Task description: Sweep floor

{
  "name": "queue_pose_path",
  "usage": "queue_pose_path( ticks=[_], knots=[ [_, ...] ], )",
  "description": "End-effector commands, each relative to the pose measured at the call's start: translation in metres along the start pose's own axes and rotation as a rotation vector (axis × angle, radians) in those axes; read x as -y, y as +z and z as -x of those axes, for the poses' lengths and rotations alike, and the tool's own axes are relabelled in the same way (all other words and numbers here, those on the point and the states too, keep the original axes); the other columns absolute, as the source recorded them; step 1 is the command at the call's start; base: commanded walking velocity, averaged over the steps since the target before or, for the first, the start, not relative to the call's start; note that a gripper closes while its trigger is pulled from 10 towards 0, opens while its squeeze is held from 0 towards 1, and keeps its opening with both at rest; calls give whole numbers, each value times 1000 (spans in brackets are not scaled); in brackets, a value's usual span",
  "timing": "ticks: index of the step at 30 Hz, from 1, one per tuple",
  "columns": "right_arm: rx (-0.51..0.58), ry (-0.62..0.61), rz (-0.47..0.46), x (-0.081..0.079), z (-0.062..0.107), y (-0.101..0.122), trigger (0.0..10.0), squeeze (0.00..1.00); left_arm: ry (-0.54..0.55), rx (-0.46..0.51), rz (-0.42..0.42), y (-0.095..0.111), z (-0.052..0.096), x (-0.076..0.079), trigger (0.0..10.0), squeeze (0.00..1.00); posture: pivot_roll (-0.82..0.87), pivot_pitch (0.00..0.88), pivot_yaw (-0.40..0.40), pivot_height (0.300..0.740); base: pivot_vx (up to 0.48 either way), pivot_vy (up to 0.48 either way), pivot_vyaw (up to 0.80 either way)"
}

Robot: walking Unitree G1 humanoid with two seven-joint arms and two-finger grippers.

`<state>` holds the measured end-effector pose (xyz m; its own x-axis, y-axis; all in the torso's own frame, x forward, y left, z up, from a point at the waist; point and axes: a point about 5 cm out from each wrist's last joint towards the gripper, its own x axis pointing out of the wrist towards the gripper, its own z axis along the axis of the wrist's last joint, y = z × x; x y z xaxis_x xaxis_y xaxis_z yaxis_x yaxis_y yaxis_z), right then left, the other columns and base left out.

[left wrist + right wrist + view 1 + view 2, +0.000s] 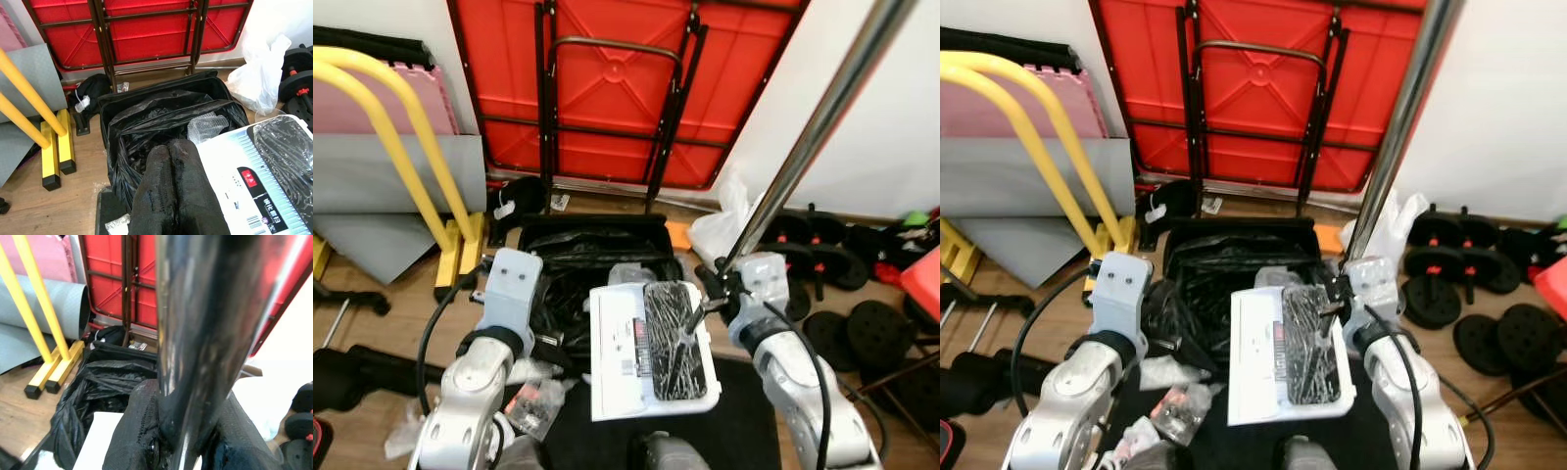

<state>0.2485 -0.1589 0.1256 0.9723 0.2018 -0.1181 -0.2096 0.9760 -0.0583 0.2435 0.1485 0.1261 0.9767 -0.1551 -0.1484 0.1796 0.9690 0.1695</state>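
Sweeping looks partly done. Right gripper [1344, 286] pinching the pole [822, 122], which slants up from beside the white box [625, 352]. Left gripper [168, 196] pressed together, empty, near the black bag [146, 127]. Scraps [533, 397] left on the floor. Broom head hidden; pole's top cut off.

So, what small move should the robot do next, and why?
Probably tip the white dustpan forward toward the bin with the black bag, letting any debris slide in. The right gripper is shut on the metal pole; the pan has a dark panel under clear plastic and sits just at the bag's near edge. The left gripper is shut, holding nothing.
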Motion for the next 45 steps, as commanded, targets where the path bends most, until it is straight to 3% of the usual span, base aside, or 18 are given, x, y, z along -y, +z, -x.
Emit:
queue_pose_path(
  ticks=[1,16,45],
  knots=[
    [49,-29,-7,8,3,5,10000,0,20,-18,-3,-6,2,1,10000,0,-91,112,-137,740,0,0,0],
    [59,-32,8,7,-1,6,10000,0,-34,-4,-46,-6,-3,5,10000,0,-91,107,-130,740,0,0,0],
    [56,-27,19,9,-1,5,10000,0,-44,1,-29,-7,-4,8,10000,0,-97,115,-137,740,0,-347,0]
  ],
)
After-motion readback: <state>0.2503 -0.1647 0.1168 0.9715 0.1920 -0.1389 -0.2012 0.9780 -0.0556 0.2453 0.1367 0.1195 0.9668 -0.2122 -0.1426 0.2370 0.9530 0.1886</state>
